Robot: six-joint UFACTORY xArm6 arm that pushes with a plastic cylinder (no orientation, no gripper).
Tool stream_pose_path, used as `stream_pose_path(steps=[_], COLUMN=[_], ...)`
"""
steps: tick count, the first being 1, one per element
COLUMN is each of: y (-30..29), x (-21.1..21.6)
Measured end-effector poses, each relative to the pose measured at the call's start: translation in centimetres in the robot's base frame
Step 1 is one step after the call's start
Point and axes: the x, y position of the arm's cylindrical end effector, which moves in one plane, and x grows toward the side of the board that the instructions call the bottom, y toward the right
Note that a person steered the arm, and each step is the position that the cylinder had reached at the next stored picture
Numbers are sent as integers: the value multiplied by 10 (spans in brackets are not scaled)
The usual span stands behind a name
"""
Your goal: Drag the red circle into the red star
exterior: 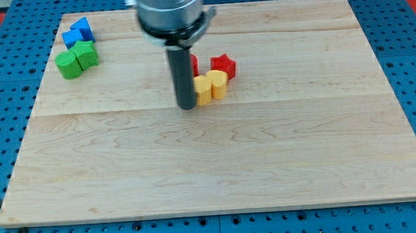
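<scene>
My tip (188, 107) rests on the pale wooden worktop (218, 166), touching the yellow blocks (210, 86); small red circle block (193, 64) mostly hidden behind rod, near red star block (224, 65); no pincer present.

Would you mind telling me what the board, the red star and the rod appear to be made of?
The board looks like pale wood with a smooth, faintly satin finish: grain lines and plank seams show. The red star seems solid plastic or painted wood, evenly coloured and matt; I cannot tell which. The rod, ending at my tip beside the yellow blocks, looks dark, matt metal or plastic.
</scene>
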Motion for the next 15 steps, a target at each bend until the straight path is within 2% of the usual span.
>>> stream_pose_path(steps=[2,3,4,5,8,10,11,12,13,14,15], y=[7,78,133,157,76,34,93,17,-12,-12,-3], x=[0,43,15,-69,-112,-99,-99,-123,-124,-78,-64])
